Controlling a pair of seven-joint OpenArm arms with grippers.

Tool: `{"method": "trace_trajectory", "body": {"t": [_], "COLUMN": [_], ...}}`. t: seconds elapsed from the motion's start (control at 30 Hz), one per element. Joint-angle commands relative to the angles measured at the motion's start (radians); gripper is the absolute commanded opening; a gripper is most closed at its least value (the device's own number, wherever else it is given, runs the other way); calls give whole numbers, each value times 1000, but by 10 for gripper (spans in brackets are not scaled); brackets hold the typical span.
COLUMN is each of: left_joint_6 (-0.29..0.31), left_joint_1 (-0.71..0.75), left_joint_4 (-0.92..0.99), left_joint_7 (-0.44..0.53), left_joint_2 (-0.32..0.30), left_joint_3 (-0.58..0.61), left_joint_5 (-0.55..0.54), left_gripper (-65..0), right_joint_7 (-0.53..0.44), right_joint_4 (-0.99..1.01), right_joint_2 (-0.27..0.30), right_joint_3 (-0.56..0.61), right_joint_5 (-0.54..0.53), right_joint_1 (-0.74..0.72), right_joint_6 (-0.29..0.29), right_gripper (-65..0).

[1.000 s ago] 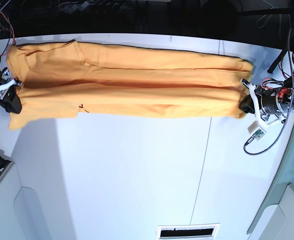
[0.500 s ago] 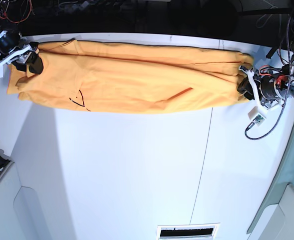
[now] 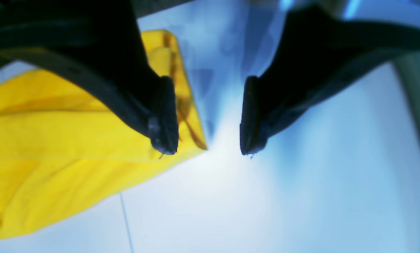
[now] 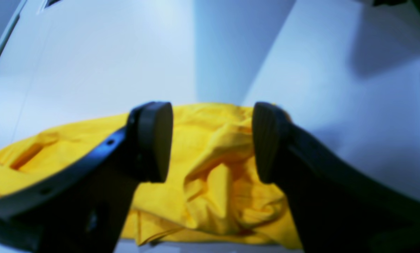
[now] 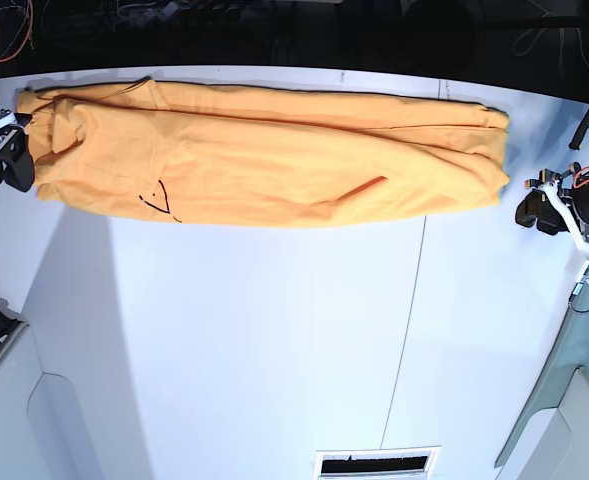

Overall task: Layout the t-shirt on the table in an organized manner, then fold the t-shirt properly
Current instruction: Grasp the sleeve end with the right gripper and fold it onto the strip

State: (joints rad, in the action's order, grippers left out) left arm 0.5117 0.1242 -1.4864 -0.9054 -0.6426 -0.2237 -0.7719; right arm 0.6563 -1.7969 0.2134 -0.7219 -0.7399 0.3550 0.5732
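"Where's the right gripper (image 5: pixel 19 160)?"

"At nine to ten o'clock in the base view, jaws apart, holding nothing, by the shirt's end."

"And the shirt (image 5: pixel 274 165)?"

"A long folded strip on the table (image 5: pixel 244 340), across the twelve o'clock side. Its long axis runs roughly from ten o'clock to two."

"The left gripper (image 5: pixel 539 212)?"

"Near three o'clock, just beside the other end, open and empty."

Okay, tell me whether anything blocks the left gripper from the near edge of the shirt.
Nothing visible stands between the left gripper and the t-shirt; only bare table shows between them in the base view. The jaws stand open beside the shirt's end.
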Motion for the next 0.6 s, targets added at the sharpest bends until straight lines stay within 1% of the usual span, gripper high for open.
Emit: {"method": "trace_trajectory", "body": {"t": [0.0,0.07,0.13,0.2,0.27,0.4,0.47,0.57], "left_joint_6": [8,9,8,-5,-27,-38,-79,-93], "left_joint_1": [6,29,42,45,45,63,75,79], "left_joint_4": [-14,-14,-14,-13,-13,-9,3,18], "left_joint_7": [7,8,15,18,18,35,63,78], "left_joint_2": [-18,1,30,65,103,159,166,166], "left_joint_3": [-8,-8,-9,-9,-9,-9,-9,-9], "left_joint_5": [-27,-48,-44,-21,13,102,145,179], "left_gripper": [-316,-316,-316,-316,-316,-312,-299,-293], "right_joint_7": [-20,-35,-84,-111,-115,-127,-134,-134], "right_joint_4": [-8,15,55,110,173,288,326,352], "right_joint_2": [13,13,13,14,14,14,13,13], "right_joint_3": [17,73,136,188,217,227,227,227], "right_joint_5": [-5,38,109,173,209,212,209,209], "right_joint_1": [-3,-3,-6,-24,-48,-82,-93,-103], "right_joint_6": [6,6,1,-17,-24,-26,-26,-26], "right_gripper": [-294,-294,-294,-294,-294,-294,-294,-294]}}
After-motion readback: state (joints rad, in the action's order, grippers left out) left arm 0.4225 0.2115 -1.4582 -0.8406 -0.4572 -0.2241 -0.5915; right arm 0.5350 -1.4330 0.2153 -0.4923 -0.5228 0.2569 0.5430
